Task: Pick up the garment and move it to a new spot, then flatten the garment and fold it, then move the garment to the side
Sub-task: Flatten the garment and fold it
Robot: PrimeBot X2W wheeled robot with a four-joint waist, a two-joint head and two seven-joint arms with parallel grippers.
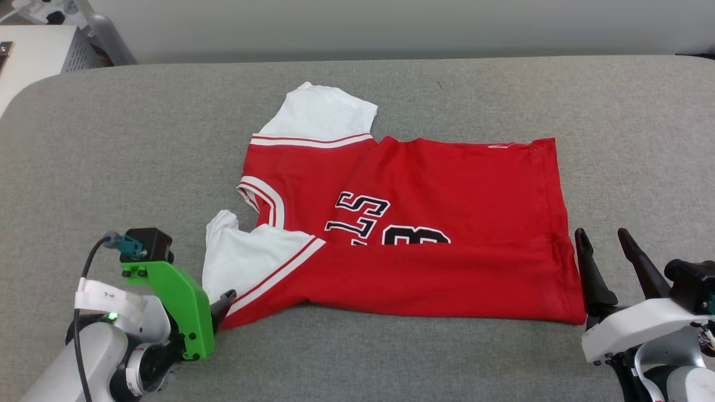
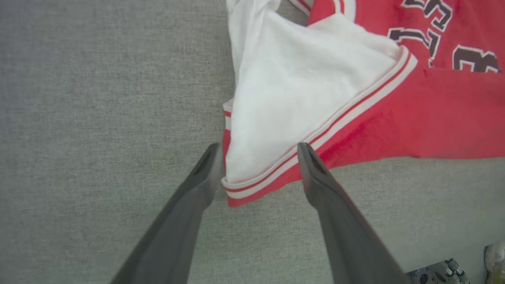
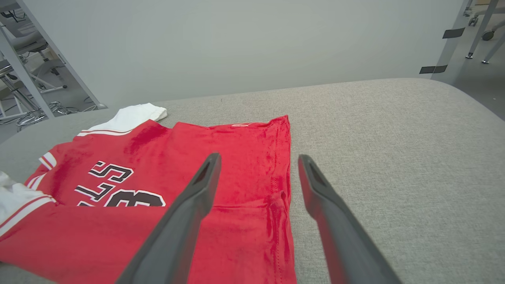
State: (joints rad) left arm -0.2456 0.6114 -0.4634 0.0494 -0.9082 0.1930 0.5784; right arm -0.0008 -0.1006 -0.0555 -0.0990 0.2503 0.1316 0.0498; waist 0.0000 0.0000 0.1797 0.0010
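On the grey desk [image 1: 111, 139], the garment [image 1: 424, 223] is laid lengthwise left-right, its near-left corner straddled by the left gripper [image 2: 258, 152], its near-right hem flanked by the right gripper [image 1: 602, 237], all jaws parted.

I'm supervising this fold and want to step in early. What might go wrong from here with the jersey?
1. The left gripper stands open astride the near corner of the jersey, where the white sleeve lies over red cloth; closing might catch only the top layer and pull the fold apart.
2. The right gripper, open, straddles the side hem; it might pinch just the edge and slip.
3. That sleeve is rumpled, so wrinkles may get folded in.
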